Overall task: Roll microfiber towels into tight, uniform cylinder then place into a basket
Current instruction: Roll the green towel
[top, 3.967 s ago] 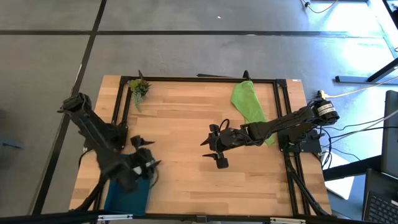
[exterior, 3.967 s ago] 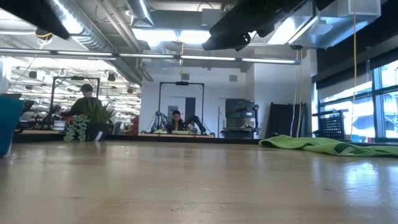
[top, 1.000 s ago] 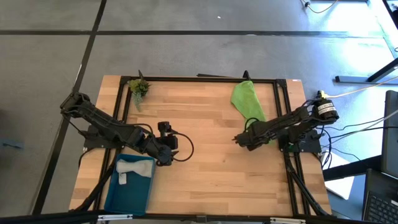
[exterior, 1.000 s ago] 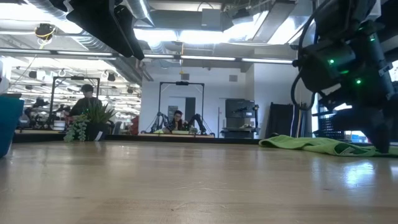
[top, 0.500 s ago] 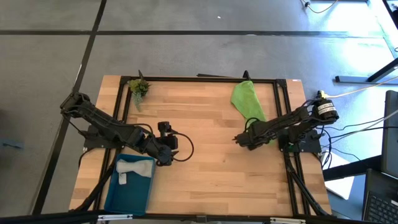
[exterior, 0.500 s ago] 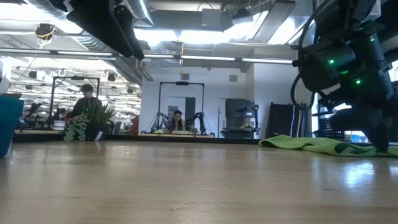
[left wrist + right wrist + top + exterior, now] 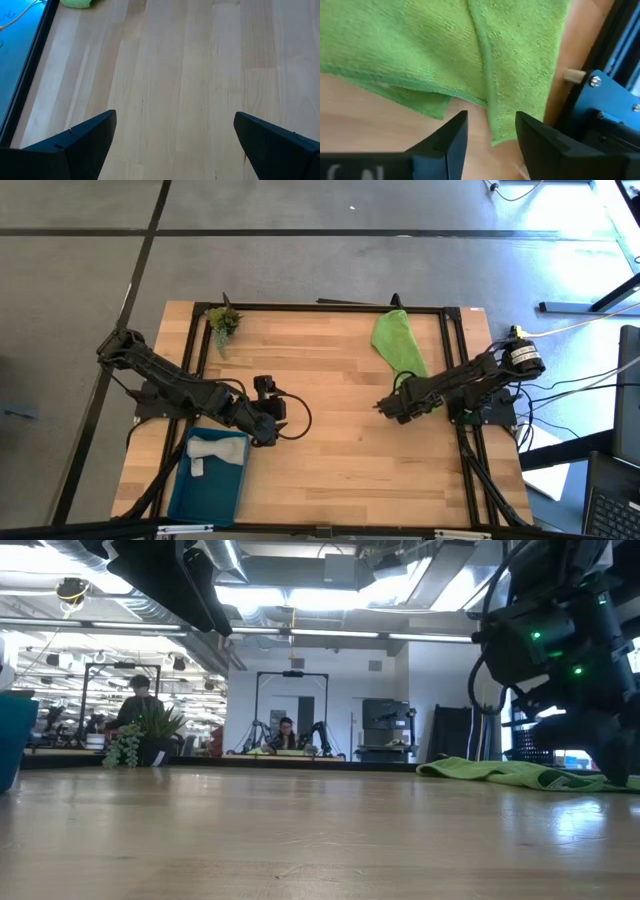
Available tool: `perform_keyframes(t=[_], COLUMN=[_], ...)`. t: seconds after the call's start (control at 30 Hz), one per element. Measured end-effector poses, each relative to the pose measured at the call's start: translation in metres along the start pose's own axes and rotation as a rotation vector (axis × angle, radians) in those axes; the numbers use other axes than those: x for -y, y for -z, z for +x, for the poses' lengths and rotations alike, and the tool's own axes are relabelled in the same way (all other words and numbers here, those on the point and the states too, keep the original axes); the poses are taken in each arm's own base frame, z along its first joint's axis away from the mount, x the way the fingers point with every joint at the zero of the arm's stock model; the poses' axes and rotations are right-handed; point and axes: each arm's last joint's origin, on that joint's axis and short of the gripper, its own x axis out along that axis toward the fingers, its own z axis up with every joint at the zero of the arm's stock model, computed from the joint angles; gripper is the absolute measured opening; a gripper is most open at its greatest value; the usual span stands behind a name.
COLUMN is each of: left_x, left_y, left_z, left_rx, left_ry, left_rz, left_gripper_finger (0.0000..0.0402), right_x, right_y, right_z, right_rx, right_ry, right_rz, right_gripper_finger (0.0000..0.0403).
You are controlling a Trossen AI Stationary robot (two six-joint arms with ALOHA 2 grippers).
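- Right gripper (image 7: 490, 132): fingers narrowly parted over the hem of the bright lime-green microfiber towel (image 7: 398, 345); should pinch only the edge.
- Left gripper (image 7: 172, 135): spread wide above bare wooden table (image 7: 320, 380).

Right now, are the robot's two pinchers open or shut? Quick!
Left end effector: open, holding nothing, over bare table.
Right end effector: fingers apart, at the green towel edge, nothing gripped yet.

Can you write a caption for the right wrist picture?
Right end effector closing over the lime green towel's edge on the wooden table.
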Motion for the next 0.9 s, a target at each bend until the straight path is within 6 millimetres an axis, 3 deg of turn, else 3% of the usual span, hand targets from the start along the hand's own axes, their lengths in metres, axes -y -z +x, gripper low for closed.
perform_keyframes(t=[0.23, 0.37, 0.63, 0.9], left_x=[0.0, 0.0, 0.0, 0.0], left_y=[0.0, 0.0, 0.0, 0.0], left_z=[0.0, 0.0, 0.0, 0.0], left_rx=[0.0, 0.0, 0.001, 0.004], left_ry=[0.0, 0.0, 0.0, 0.001], left_rz=[0.0, -0.001, -0.001, -0.007], left_gripper_finger=[0.0395, 0.0395, 0.0395, 0.0395], right_x=[0.0, 0.004, 0.005, 0.005], right_y=[0.004, 0.009, 0.009, 0.009], right_z=[0.001, 0.014, 0.018, 0.019], right_rx=[-0.056, -0.132, -0.095, -0.102], right_ry=[-0.004, -0.004, 0.005, -0.005], right_rz=[0.017, 0.022, 0.013, -0.012], right_gripper_finger=[0.0166, 0.0166, 0.0162, 0.0089])
